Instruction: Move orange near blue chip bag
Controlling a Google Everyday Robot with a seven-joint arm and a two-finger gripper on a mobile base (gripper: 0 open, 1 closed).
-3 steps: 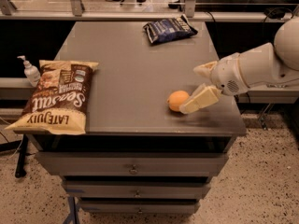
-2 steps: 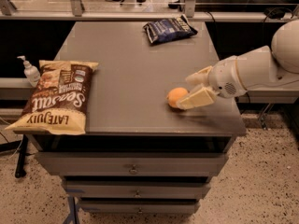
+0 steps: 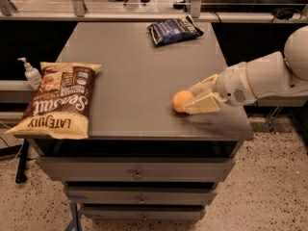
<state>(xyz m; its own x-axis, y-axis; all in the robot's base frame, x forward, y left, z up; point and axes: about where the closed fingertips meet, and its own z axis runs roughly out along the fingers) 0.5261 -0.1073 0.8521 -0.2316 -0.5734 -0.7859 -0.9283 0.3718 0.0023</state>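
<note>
My fingers point(image 3: 204, 103) stand spread, one on each side of the orange point(image 3: 179, 100), which sits between their tips. I cannot tell whether the pads press on it. The gripper point(image 3: 191, 99) hangs low over the table's point(image 3: 130, 71) front right. I judge the fruit light, firm and smooth, and prone to roll, so I'd take it gently across its widest middle. The blue chip bag point(image 3: 174, 30) lies well apart at the far edge, and the big brown bag point(image 3: 60, 97) lies at the left.
</note>
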